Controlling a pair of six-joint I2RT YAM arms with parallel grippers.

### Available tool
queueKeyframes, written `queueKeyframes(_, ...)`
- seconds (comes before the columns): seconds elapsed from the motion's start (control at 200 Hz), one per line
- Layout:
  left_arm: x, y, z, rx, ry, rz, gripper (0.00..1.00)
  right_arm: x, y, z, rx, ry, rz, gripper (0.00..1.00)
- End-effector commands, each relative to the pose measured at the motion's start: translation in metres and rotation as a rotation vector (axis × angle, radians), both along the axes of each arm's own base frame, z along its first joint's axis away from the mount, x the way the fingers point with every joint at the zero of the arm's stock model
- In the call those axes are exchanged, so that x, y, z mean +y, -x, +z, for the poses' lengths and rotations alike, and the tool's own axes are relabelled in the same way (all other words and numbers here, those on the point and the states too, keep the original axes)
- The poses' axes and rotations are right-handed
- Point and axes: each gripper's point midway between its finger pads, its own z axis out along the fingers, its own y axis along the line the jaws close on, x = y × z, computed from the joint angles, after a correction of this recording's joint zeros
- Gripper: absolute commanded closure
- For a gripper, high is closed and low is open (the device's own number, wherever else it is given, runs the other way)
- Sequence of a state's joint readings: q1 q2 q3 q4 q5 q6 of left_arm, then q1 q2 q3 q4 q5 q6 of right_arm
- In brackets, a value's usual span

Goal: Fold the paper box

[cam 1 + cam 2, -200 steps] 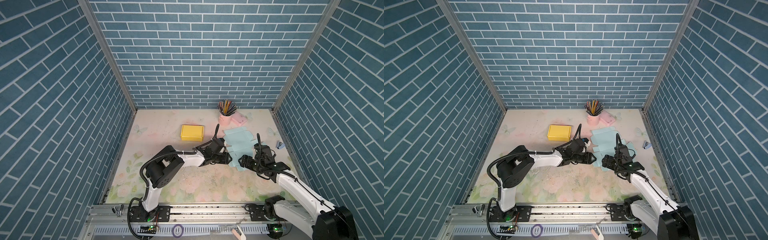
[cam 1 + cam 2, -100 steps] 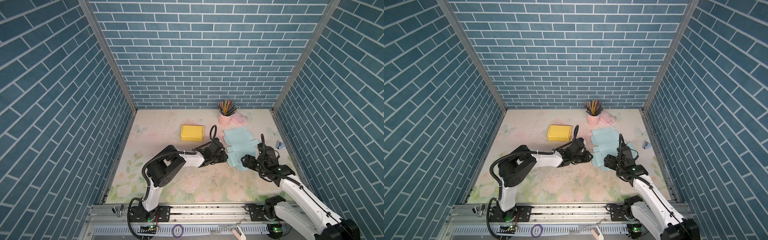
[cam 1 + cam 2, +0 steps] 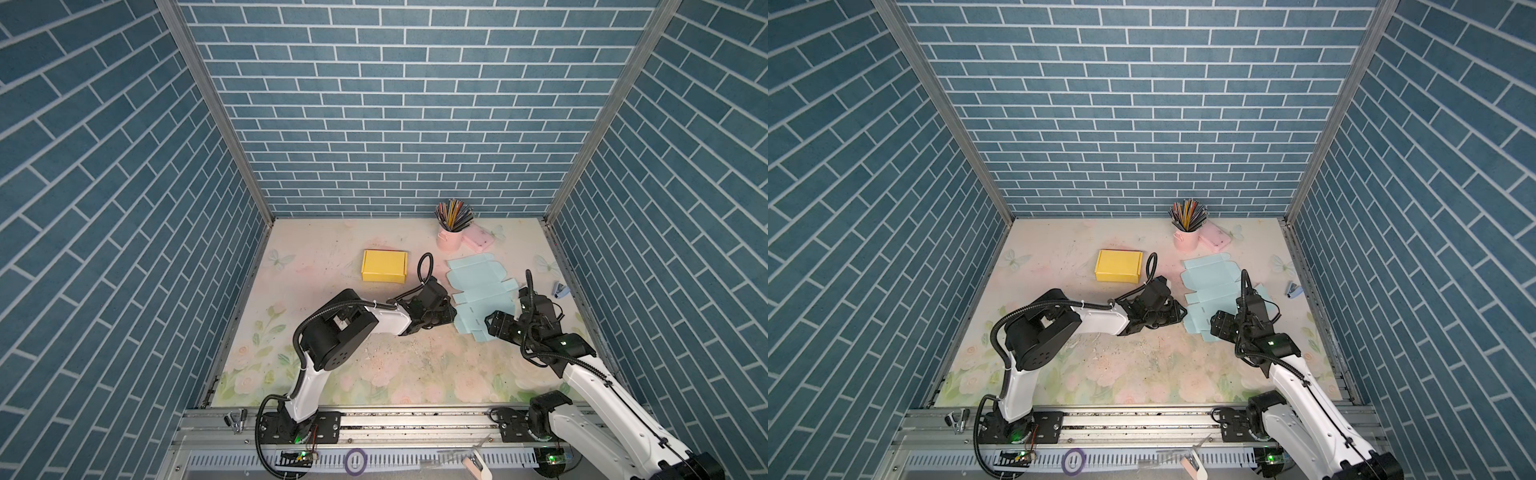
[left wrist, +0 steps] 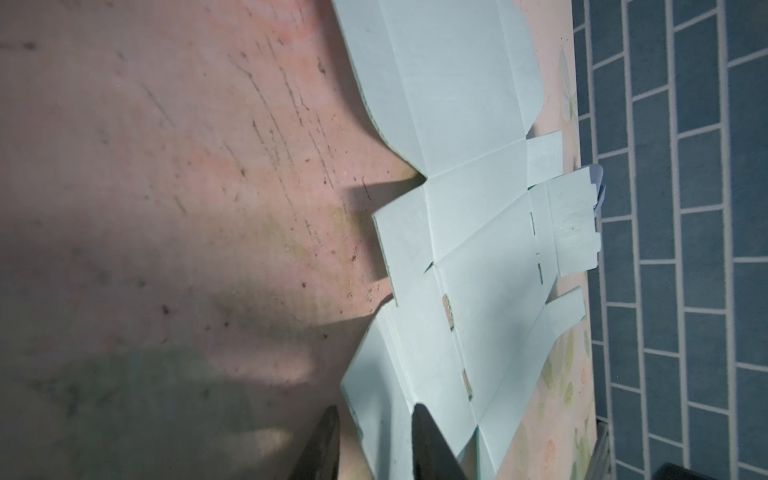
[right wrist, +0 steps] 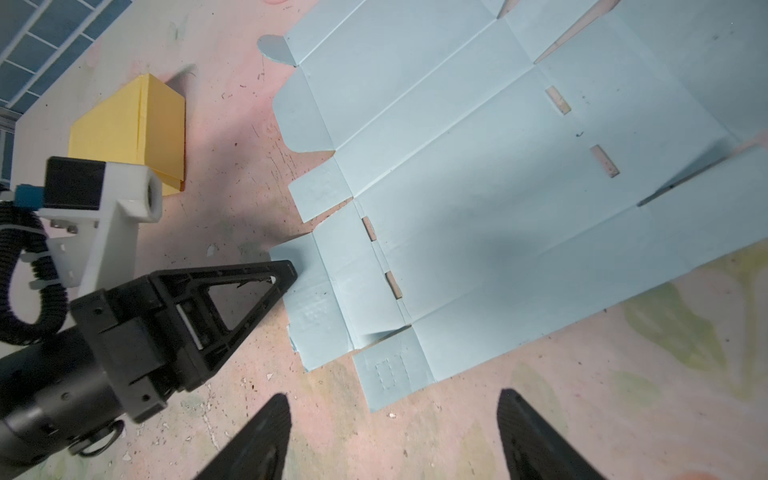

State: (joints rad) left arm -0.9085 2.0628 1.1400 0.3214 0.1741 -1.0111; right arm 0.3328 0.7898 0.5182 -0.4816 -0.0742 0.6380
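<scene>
No text, label, brand or number can be read in any view; the pale blue paper box blank [image 3: 478, 284] and the yellow box [image 3: 383, 265] have plain faces.

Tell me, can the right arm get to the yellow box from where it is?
Probably not easily. The yellow box sits far across the table, and the left arm lies right between it and the right tool, which is by the blue sheet.

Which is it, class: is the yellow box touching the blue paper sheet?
Apart: both top views show a strip of bare table between the yellow box and the blue paper sheet.
</scene>
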Motion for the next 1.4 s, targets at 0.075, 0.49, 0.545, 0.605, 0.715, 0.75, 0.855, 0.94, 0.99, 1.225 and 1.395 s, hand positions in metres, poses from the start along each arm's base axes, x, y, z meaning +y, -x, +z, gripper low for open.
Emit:
queueKeyframes(0.075,0.000,-0.009,0.015,-0.020,0.083,0.069,0.86,-0.010,0.004,0.001,0.002,0.054,-0.012,0.21)
queueKeyframes(0.49,0.090,-0.016,0.030,-0.080,0.164,0.334,1.00,-0.009,-0.001,0.007,-0.021,0.051,-0.008,0.21)
queueKeyframes(0.545,0.111,-0.014,0.032,-0.091,0.164,0.384,1.00,-0.008,-0.003,0.007,-0.022,0.048,-0.006,0.22)
queueKeyframes(0.605,0.134,-0.013,0.031,-0.099,0.152,0.439,1.00,-0.005,-0.004,0.006,-0.018,0.039,-0.002,0.22)
queueKeyframes(0.715,0.171,-0.012,0.032,-0.117,0.144,0.526,1.00,-0.002,-0.007,0.006,-0.015,0.021,0.002,0.22)
queueKeyframes(0.75,0.182,-0.013,0.031,-0.122,0.148,0.551,1.00,-0.001,-0.007,0.006,-0.015,0.016,0.003,0.22)
queueKeyframes(0.855,0.210,-0.013,0.027,-0.123,0.162,0.621,1.00,0.000,-0.007,0.008,-0.015,0.012,0.004,0.23)
queueKeyframes(0.94,0.221,-0.011,0.025,-0.117,0.163,0.640,1.00,0.000,-0.006,0.008,-0.015,0.013,0.008,0.23)
queueKeyframes(0.99,0.223,-0.009,0.024,-0.114,0.156,0.641,1.00,0.000,-0.006,0.009,-0.014,0.011,0.008,0.23)
queueKeyframes(1.225,0.203,0.002,0.034,-0.118,0.154,0.565,1.00,0.010,-0.002,-0.002,0.010,-0.068,0.000,0.23)
queueKeyframes(1.395,0.178,0.016,0.043,-0.110,0.177,0.515,0.99,0.018,0.001,-0.016,0.050,-0.129,0.000,0.23)
